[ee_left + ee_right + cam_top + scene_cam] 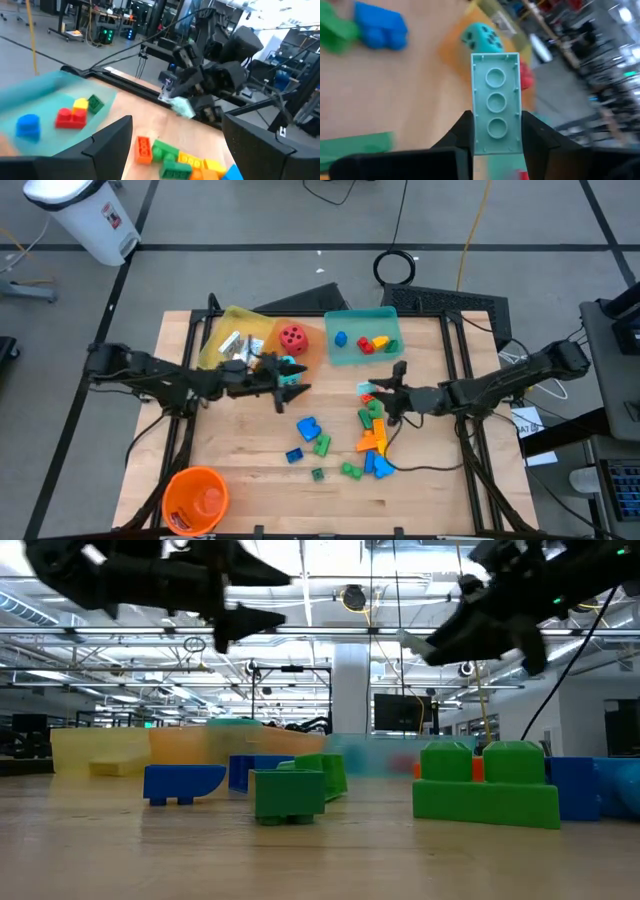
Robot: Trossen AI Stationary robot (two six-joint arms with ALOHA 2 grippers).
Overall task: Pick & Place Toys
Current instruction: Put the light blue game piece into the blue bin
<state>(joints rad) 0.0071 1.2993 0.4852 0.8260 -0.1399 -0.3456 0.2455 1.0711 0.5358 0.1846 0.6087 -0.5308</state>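
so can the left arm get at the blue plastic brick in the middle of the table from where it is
Probably yes. The left claw hangs open and empty high over the front edge of the orange tray, a short way from the blue plastic brick. The right claw, shut on a pale teal brick, sits off to the side.

Right hand (pixel 496 142) hides the pale green brick's (pixel 495 100) lower end.

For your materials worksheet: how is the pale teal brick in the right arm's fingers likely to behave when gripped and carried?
The pale teal brick probably stays stiff: its edges look straight between the right gripper fingers. Its hollow underside suggests it is light. Smooth plastic held near one end might slip or pivot.
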